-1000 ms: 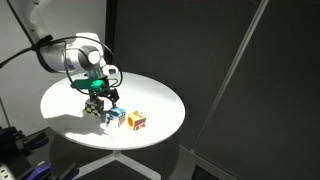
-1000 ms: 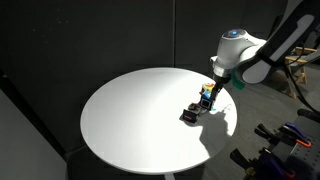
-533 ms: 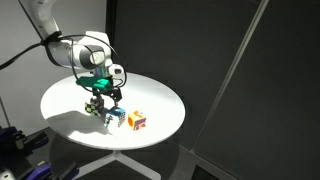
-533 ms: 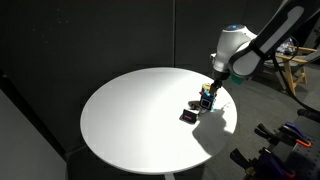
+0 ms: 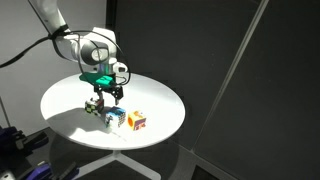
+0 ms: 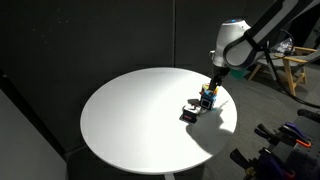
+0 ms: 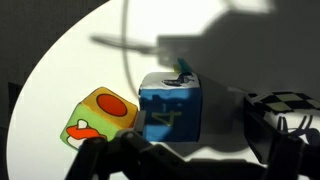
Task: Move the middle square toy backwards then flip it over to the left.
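The middle square toy, a light blue and white cube (image 5: 113,117), stands on the round white table (image 5: 160,95) between an orange, yellow and red cube (image 5: 136,121) and a dark green, black and white cube (image 5: 93,108). My gripper (image 5: 107,94) hangs open and empty just above the row, touching nothing. In the wrist view the blue cube (image 7: 168,106) sits centred ahead of my spread fingers (image 7: 190,160), with the orange cube (image 7: 100,118) on its left and the dark cube (image 7: 285,110) on its right. In an exterior view the blue cube (image 6: 205,101) lies below my gripper (image 6: 213,82).
The three cubes stand in a tight row near the table's edge (image 6: 225,130). Dark curtains surround the table. A wooden frame (image 6: 295,70) and equipment stand on the floor beside it. The wide white tabletop (image 6: 130,110) stretches away from the cubes.
My gripper has risen a little and shifted slightly along the row towards the blue cube. The cubes have not moved.
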Robot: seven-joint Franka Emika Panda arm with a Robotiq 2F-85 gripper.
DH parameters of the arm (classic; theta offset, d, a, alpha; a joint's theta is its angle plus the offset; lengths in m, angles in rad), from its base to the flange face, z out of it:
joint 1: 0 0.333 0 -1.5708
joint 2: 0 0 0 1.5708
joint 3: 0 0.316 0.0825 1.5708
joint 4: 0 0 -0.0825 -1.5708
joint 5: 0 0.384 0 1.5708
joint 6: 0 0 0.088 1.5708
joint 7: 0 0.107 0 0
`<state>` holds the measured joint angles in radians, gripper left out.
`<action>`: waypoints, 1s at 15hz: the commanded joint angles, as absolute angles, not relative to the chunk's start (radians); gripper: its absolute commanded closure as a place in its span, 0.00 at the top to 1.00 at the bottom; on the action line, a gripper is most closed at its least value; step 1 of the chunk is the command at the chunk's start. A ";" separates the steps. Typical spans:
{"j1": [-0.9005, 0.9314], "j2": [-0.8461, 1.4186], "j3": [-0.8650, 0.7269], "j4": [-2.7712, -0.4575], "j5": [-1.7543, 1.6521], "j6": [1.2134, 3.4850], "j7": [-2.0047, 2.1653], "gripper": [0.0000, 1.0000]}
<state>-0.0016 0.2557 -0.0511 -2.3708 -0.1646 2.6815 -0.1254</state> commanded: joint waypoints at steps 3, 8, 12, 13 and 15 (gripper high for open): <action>-0.034 0.265 -0.045 -2.326 -0.148 2.624 -0.153 1.00; -0.041 0.301 -0.062 -2.310 -0.168 2.625 -0.135 1.00; -0.041 0.339 -0.077 -2.290 -0.174 2.623 -0.127 1.00; -0.042 0.347 -0.079 -2.284 -0.172 2.621 -0.126 1.00; -0.044 0.360 -0.082 -2.269 -0.167 2.615 -0.128 1.00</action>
<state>-0.0308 0.3371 -0.0819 -2.3134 -0.1647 2.6535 -0.1253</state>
